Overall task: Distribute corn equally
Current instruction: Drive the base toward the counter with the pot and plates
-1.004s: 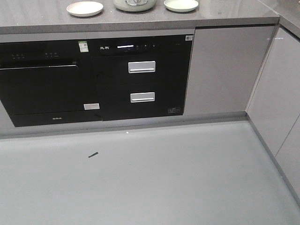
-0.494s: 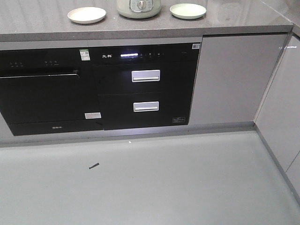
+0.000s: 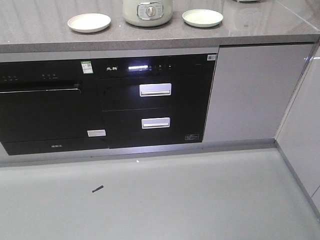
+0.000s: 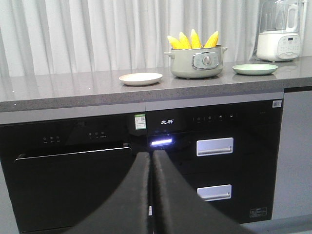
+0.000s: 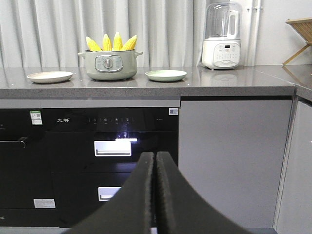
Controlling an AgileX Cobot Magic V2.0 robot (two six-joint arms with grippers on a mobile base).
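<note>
Several yellow corn cobs (image 4: 193,40) stand upright in a pale green cooker pot (image 4: 197,62) on the grey countertop (image 4: 73,90); the right wrist view shows the corn (image 5: 112,42) in the pot (image 5: 109,65) too. A cream plate (image 4: 141,78) lies left of the pot and a green plate (image 4: 254,68) right of it. From the front view I see only the pot's lower part (image 3: 147,11) between both plates. My left gripper (image 4: 151,155) and right gripper (image 5: 155,156) are shut and empty, well short of the counter, facing the black cabinet fronts.
Below the counter are a black oven (image 3: 42,107) and a black drawer unit with two silver handles (image 3: 155,89). A white blender (image 5: 222,36) stands at the counter's right. Grey cabinets (image 3: 247,90) turn a corner at right. A small dark scrap (image 3: 97,188) lies on the floor.
The front view has shifted: the counter, plates and pot now sit lower in the frame and more of the countertop shows. No corn has moved.
</note>
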